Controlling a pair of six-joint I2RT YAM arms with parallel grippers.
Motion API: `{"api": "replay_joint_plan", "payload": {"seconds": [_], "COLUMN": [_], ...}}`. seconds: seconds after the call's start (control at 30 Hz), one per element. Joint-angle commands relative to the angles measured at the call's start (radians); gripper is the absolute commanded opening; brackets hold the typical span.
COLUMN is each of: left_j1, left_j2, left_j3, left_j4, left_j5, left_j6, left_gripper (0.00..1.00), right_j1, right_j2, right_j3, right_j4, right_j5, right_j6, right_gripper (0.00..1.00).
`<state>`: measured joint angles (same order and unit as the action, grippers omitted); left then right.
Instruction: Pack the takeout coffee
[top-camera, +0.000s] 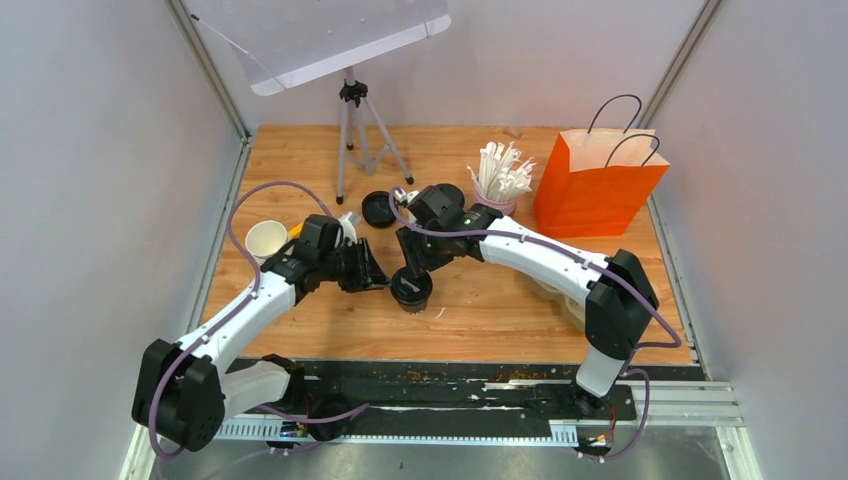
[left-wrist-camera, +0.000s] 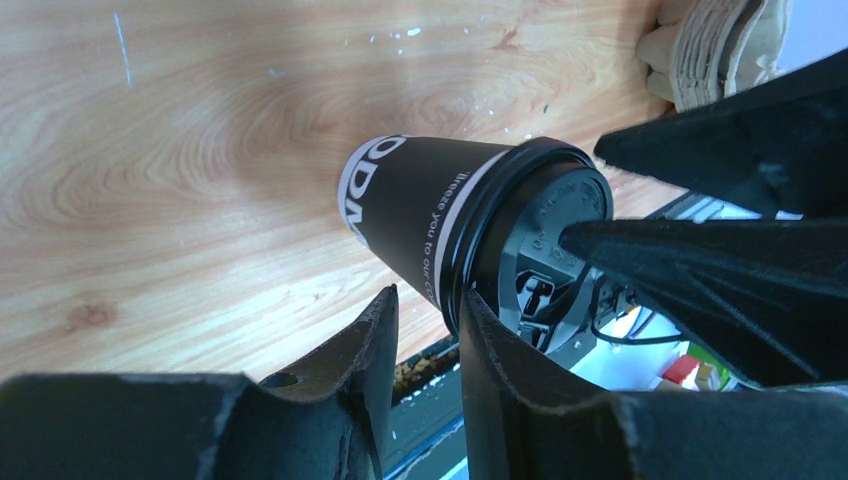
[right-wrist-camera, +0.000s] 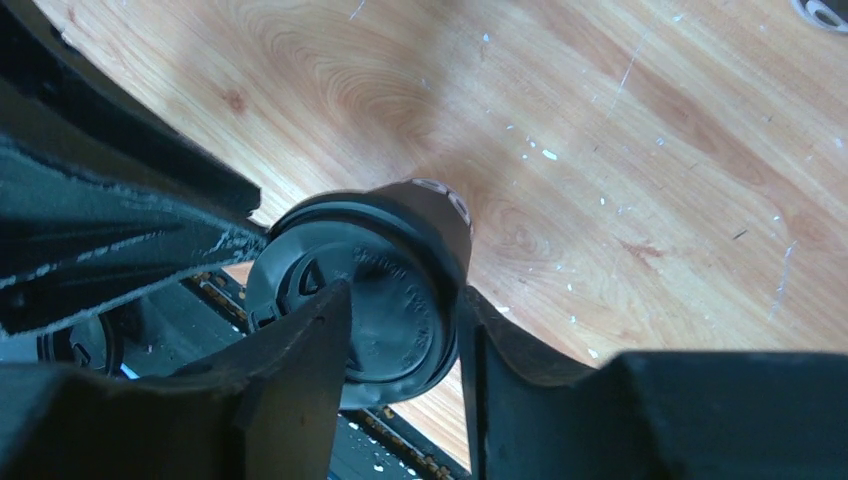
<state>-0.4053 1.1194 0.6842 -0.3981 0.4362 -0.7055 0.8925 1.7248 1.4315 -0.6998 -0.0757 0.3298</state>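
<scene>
A dark paper takeout cup (top-camera: 411, 288) with white lettering and a black lid stands on the table between my two grippers. My right gripper (top-camera: 412, 262) comes at it from behind. In the right wrist view the right gripper (right-wrist-camera: 405, 290) has one finger on the lid's top (right-wrist-camera: 400, 320) and the other against the cup wall (right-wrist-camera: 432, 205) at the rim, not gripping it. In the left wrist view my left gripper (left-wrist-camera: 430, 297) is narrowly open. Its right finger touches the lid's rim (left-wrist-camera: 470, 250), and its left fingertip stays just clear of the cup wall (left-wrist-camera: 400, 205). A white lidless cup (top-camera: 266, 240) stands at the left.
Two loose black lids (top-camera: 377, 208) lie behind the grippers. A pink cup of white straws (top-camera: 497, 185) and an orange paper bag (top-camera: 597, 185) stand at the back right. A tripod (top-camera: 352, 130) stands at the back. A brown pulp tray (top-camera: 555, 290) is partly hidden under the right arm.
</scene>
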Motion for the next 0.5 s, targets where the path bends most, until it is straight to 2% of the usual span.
{"api": "replay_joint_plan", "payload": {"seconds": [0.0,0.17,0.47], "left_j1": [-0.008,-0.007,-0.007], "left_j2": [-0.015,-0.04,-0.036], "left_j3": [-0.01,0.039,0.1], "left_j4": [-0.14,-0.141,-0.097], "left_j5": [-0.006,-0.014,0.013], "left_j6": [-0.012,-0.023,-0.025], "left_gripper": [0.39,0.47,0.56], "right_j1": [-0.021,-0.023,-0.027], "right_j2": [0.036,0.02,-0.078], "right_j3": [0.112,0.166,0.099], "right_j4": [-0.08,-0.1,-0.109], "right_j5": [-0.026,-0.067,-0.089], "right_j6": [-0.045,-0.032,0.048], "right_gripper": [0.47,0.54,0.55]}}
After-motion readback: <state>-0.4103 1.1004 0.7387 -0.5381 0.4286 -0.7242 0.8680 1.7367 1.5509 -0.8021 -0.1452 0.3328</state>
